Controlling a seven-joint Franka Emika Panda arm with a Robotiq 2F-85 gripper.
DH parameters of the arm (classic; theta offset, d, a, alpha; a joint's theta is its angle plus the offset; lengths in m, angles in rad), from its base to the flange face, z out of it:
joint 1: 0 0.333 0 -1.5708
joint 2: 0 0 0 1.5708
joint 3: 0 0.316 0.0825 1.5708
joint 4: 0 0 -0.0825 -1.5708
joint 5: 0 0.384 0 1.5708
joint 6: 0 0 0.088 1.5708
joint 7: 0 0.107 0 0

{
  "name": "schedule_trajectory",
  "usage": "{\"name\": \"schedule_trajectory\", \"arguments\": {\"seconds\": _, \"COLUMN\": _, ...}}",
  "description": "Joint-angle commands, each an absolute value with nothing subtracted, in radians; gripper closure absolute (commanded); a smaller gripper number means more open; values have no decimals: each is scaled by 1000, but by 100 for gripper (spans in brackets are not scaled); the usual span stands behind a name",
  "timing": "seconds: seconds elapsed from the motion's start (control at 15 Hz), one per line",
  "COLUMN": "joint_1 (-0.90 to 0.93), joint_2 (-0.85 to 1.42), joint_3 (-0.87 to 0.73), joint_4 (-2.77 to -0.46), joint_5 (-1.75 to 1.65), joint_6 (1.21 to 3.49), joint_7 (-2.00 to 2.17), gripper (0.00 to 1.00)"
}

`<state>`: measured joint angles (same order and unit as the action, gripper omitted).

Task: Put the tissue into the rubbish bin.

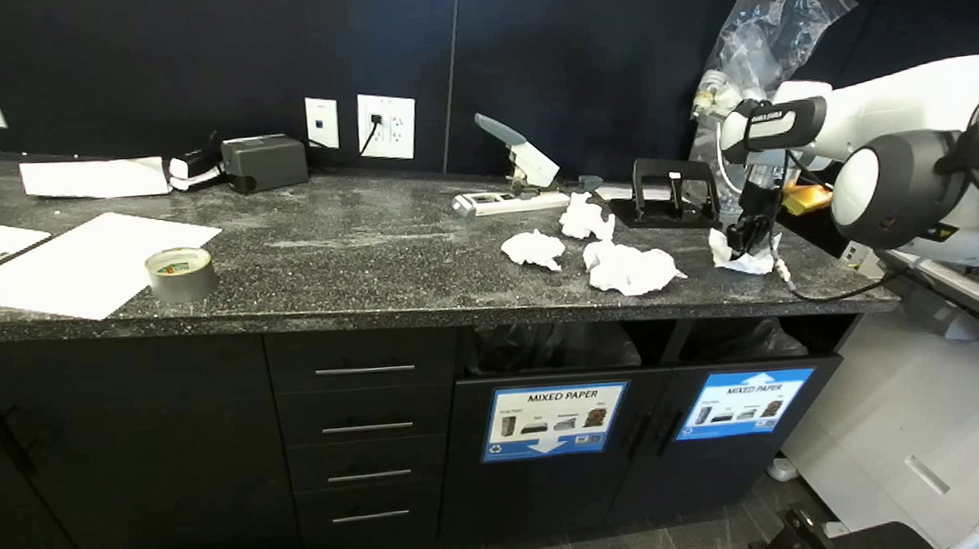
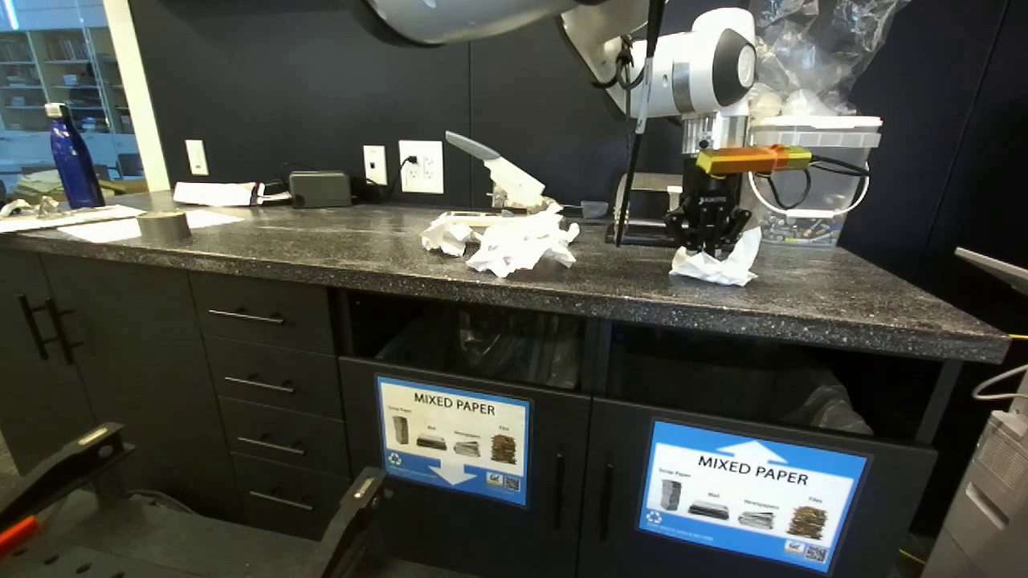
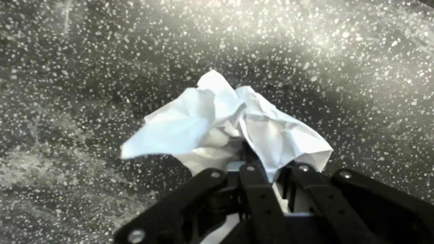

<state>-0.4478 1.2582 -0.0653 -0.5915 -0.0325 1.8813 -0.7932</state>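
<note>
- Clamped on the tissue point(image 2: 727, 271) with the gripper point(image 2: 711, 250), pointing straight down.
- Showing creased folds caught between the fingers point(image 3: 258, 191) in the wrist view, spread from nine round to three o'clock.
- Held low at the counter point(image 1: 351, 267), near its front edge; cannot tell whether resting on it.
- Below, at six o'clock from the gripper in both exterior views: the bin point(image 1: 701, 466), fronted by a blue sign point(image 1: 744, 403) with an up arrow.
- At nine o'clock, on the counter: three white wads point(image 1: 631, 266), near one another.
- Toward ten o'clock: a stapler point(image 1: 536, 166), with arm tilted up.
- Toward two o'clock in an exterior view: a tub point(image 2: 847, 124), topped by a clear bag point(image 2: 827, 48).
</note>
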Motion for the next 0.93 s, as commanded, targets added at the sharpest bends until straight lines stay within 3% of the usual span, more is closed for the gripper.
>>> {"name": "schedule_trajectory", "arguments": {"seconds": 0.0, "joint_1": -452, "joint_2": 1189, "joint_3": -35, "joint_4": -727, "joint_5": 9, "joint_6": 1878, "joint_7": -765, "gripper": 84}}
{"name": "schedule_trajectory", "arguments": {"seconds": 0.47, "joint_1": -415, "joint_2": 1001, "joint_3": -51, "joint_4": -1015, "joint_5": -27, "joint_6": 1766, "joint_7": -785, "gripper": 83}}
{"name": "schedule_trajectory", "arguments": {"seconds": 0.87, "joint_1": -399, "joint_2": 855, "joint_3": -46, "joint_4": -1278, "joint_5": -26, "joint_6": 1966, "joint_7": -793, "gripper": 84}}
